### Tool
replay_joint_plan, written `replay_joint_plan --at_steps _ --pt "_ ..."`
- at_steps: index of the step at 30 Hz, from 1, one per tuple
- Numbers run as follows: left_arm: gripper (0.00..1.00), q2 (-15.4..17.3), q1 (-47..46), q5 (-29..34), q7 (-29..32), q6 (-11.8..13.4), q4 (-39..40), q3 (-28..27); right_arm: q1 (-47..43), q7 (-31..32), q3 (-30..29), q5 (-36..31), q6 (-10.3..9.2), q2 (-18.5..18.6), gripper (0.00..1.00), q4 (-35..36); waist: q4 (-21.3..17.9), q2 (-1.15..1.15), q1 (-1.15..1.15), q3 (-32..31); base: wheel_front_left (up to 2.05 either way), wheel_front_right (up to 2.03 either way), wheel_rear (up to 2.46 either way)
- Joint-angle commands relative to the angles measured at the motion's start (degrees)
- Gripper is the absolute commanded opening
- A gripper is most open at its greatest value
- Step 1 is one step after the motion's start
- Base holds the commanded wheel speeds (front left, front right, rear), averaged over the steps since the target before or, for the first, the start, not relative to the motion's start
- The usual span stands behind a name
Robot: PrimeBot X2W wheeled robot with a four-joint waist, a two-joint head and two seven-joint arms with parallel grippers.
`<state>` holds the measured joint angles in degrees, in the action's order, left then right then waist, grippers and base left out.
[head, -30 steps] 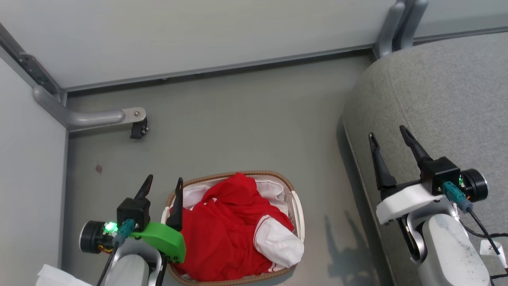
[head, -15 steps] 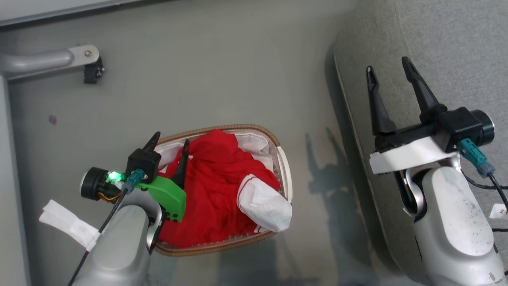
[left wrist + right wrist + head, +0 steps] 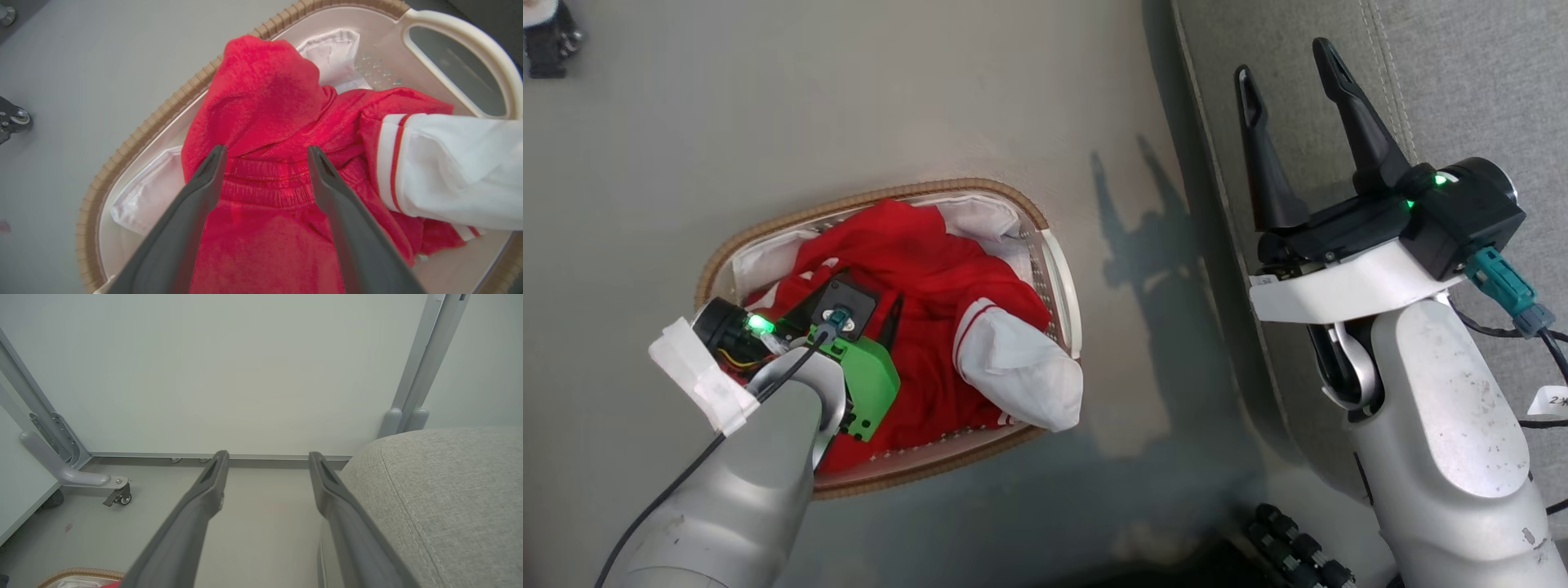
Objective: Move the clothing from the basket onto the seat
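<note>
A grey floor [image 3: 849,106] stretches across the head view. On the right is the seat [image 3: 1462,82], a large grey woven cushion with a rounded corner and a stitched seam. To the left, apart from the seat, the oval basket [image 3: 143,132] stands on the floor, with a brown woven rim and a white liner [image 3: 139,196]. The clothing [image 3: 915,253] is heaped inside it: bright red fabric, with one white, red-striped sleeve [image 3: 1013,367] draped over the rim on the seat side. The left end effector [image 3: 266,152] is over the heap with its fingers spread wide on either side of a gathered red waistband [image 3: 265,183], gripping nothing. Whether the tips touch the cloth cannot be told. The right end effector [image 3: 1282,61] hangs above the seat's edge, wide open and empty.
</note>
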<state>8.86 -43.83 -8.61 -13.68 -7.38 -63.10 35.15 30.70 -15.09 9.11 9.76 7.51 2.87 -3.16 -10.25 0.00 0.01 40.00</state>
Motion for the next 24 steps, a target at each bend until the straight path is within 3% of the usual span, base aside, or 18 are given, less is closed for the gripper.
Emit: replay_joint_plan --at_steps 1,9,19,20,21,22,24 --pt "1.0 0.6 -1.7 0.0 0.8 -0.1 -1.5 0.9 0.9 -0.1 0.3 0.7 -0.04 0.1 1.0 0.3 -3.5 0.0 -0.01 4.8 0.0 0.0 0.0" --pt "1.0 1.3 -6.3 -0.6 6.6 -0.2 -8.4 3.9 1.2 -0.1 1.9 2.2 -0.04 0.1 1.0 0.9 -5.4 0.0 -0.01 8.4 0.0 0.0 0.0" --pt "1.0 1.7 -6.3 -1.0 12.9 0.4 -10.5 4.8 1.4 -0.1 2.6 4.1 -0.04 0.1 1.0 1.4 -6.1 0.0 -0.01 10.1 0.0 0.0 0.0" --pt "0.91 1.7 -6.0 -1.2 13.6 0.3 -10.5 4.9 1.4 -0.1 2.7 4.0 -0.04 0.1 1.0 1.3 -6.1 0.0 -0.01 9.9 0.0 0.0 0.0" --pt "0.51 1.6 -5.5 -1.4 14.1 0.2 -10.6 5.1 1.3 -0.1 2.7 4.0 -0.04 0.1 1.0 1.1 -6.1 0.0 -0.01 9.7 0.0 0.0 0.0" --pt "0.02 1.6 -5.0 -1.7 14.5 0.2 -10.6 5.2 1.2 -0.1 2.8 3.9 -0.04 0.1 1.0 0.9 -6.1 0.0 -0.01 9.3 0.0 0.0 0.0" --pt "0.0 1.4 -4.0 -2.0 15.1 0.0 -10.7 5.6 1.0 -0.1 2.9 3.9 -0.04 0.1 1.0 0.6 -6.2 0.0 -0.01 8.5 0.0 0.0 0.0"
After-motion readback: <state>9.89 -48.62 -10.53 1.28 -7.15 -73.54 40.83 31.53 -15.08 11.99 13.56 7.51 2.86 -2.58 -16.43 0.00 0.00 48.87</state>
